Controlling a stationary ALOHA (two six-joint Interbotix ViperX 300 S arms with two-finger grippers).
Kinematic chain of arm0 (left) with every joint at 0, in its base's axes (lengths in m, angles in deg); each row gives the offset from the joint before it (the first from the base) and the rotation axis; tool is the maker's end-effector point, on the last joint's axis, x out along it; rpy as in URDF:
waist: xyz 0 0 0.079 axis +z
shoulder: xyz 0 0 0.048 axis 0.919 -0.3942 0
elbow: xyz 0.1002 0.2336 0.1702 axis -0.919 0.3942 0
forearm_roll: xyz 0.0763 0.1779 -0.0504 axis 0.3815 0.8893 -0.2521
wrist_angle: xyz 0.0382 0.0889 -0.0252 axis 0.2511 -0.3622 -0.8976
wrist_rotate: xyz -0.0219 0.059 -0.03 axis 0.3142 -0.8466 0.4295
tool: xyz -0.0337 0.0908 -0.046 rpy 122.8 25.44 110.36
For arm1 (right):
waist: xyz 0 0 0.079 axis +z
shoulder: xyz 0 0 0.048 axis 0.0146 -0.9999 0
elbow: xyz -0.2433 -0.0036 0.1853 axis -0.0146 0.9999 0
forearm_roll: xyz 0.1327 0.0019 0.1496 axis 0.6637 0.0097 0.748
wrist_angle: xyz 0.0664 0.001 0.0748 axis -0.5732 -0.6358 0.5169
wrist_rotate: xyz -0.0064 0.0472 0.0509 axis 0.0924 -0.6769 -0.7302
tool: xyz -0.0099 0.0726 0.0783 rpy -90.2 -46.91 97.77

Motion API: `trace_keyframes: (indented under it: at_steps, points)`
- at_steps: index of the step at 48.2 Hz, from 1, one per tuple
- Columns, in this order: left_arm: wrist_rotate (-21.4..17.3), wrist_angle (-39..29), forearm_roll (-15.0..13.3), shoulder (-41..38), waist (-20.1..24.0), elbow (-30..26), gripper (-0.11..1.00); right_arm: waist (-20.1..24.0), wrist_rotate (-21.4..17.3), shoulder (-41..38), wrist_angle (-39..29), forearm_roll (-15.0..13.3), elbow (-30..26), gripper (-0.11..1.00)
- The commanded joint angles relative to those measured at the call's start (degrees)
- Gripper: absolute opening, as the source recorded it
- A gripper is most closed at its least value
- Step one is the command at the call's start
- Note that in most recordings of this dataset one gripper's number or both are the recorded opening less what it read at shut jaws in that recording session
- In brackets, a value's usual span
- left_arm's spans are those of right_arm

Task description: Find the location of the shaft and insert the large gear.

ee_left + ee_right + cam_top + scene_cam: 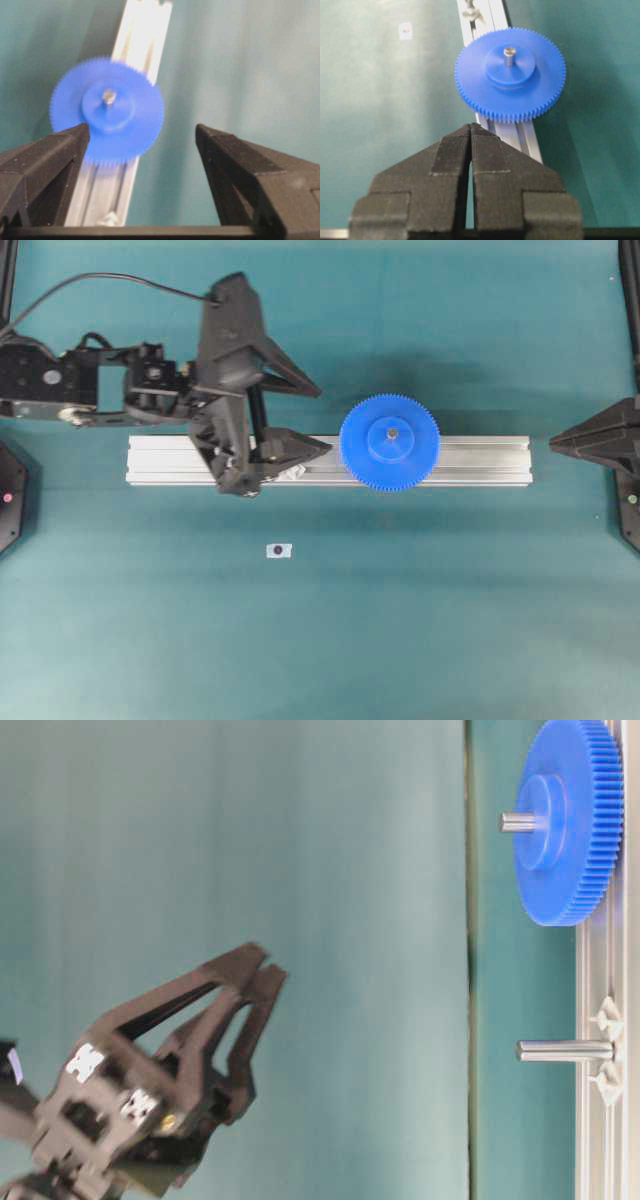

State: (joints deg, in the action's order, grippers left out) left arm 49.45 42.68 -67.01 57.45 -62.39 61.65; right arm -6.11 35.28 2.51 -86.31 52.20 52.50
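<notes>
You've got one large gear (pixel 389 442) on the aluminium rail (pixel 480 460), seated flat with a pin tip poking through its hub. Two pins in total on the rail: the one through the gear (pixel 518 821), and one bare shaft (pixel 562 1050) further along, flanked by two clear mounts (pixel 607 1017).

Left gripper (pixel 312 417) is spread wide and holds nothing; it sits above the rail just beside the gear, apart from it. Right gripper (pixel 470 131) has its fingers pressed together, empty, parked off the far end of the rail.

One small white tag (pixel 279 551) with a dark dot lies on the teal mat (pixel 420 620), well apart from the rail.
</notes>
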Motion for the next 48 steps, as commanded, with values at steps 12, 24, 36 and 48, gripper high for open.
trace_keyframes:
  at_steps: [12,24,36,48]
  points:
    - [0.09,1.67,0.18,2.37,-0.62,1.05,0.87,-0.09,-0.53,-0.44,0.53,0.09,-0.53,0.02]
    - [0.09,1.76,0.26,2.64,-1.05,1.49,0.87,-0.09,-0.53,-0.44,0.53,0.09,-0.44,0.02]
    - [0.09,1.76,0.18,2.29,-1.14,1.49,0.87,-0.09,-0.53,-0.44,0.62,0.09,-0.44,0.02]
    - [0.09,1.76,0.18,2.29,-1.23,1.58,0.87,-0.18,-0.53,-0.44,0.62,0.09,-0.35,0.02]
